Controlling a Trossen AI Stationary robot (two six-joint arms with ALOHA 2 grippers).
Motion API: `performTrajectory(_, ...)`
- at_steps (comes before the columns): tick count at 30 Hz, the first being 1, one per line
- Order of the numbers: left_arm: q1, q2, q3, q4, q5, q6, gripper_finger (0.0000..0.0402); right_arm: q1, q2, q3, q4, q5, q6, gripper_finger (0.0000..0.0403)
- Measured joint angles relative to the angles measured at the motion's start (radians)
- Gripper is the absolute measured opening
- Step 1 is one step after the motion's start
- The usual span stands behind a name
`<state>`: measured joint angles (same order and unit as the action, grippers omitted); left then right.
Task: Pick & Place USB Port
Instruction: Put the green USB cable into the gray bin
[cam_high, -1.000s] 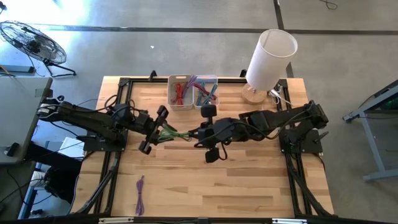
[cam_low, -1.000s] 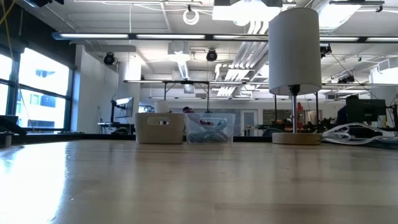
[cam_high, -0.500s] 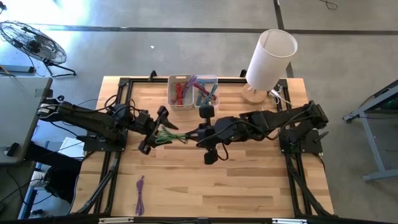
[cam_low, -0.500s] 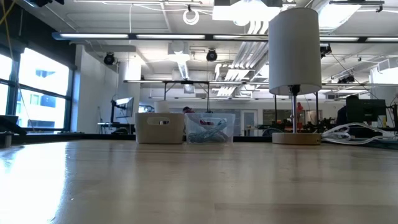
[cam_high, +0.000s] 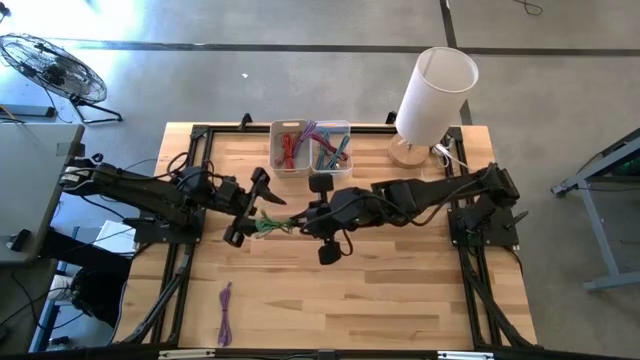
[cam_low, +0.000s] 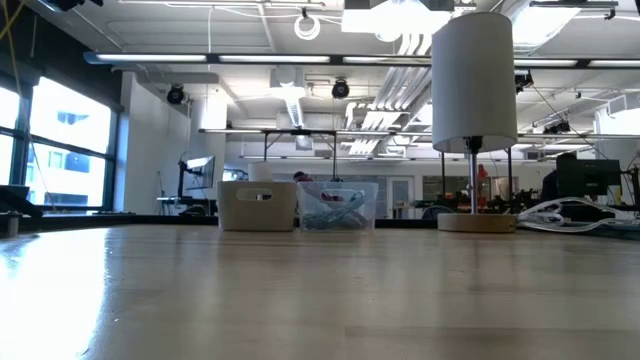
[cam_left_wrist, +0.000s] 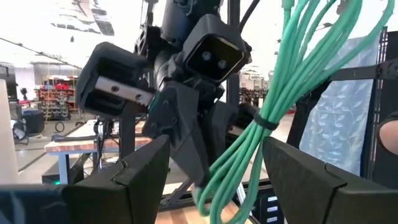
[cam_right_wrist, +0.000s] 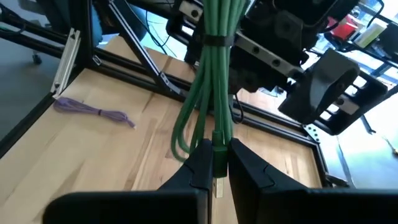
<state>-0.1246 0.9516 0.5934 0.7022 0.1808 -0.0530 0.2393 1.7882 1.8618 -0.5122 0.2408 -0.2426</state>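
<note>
A green cable bundle, bound by a dark tie, hangs in the air between my two arms above the table's middle. My right gripper is shut on it and shows at the bottom of the right wrist view, where the bundle runs away toward the left arm. My left gripper is open. In the left wrist view its fingers stand wide on either side of the bundle without touching it. The low view shows neither arm. My right gripper pinches the green bundle between its two fingers near one end, where the loops turn back. The fingers come roughly level from the table's right and lie along the bundle. The bundle is lifted clear of the table and reaches out toward the left gripper.
Two small bins holding coloured cables stand at the far edge, also seen in the low view. A white lamp stands at the far right. A purple cable lies near the near left edge, visible too in the right wrist view.
My right gripper has moved toward the table's left, closer to the left gripper, carrying the green bundle with it. The bundle now reaches in between the left gripper's open fingers.
</note>
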Motion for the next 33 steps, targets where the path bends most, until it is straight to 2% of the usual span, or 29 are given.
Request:
performTrajectory(13,0.0,0.0,0.0,0.006,0.069,0.0,0.0255,-0.056,0.0,0.0,0.002,-0.013,0.007,0.0021)
performTrajectory(26,0.0,0.0,0.0,0.004,-0.062,0.104,0.0254,-0.072,0.0,0.0,0.001,-0.054,0.002,0.0021)
performTrajectory(30,0.0,0.0,0.0,0.005,-0.061,0.135,0.0227,-0.076,0.0,0.0,-0.001,-0.06,0.002,0.0021)
performTrajectory(33,0.0,0.0,0.0,0.006,-0.049,0.136,0.0173,-0.08,0.0,0.0,-0.012,-0.062,0.002,0.0021)
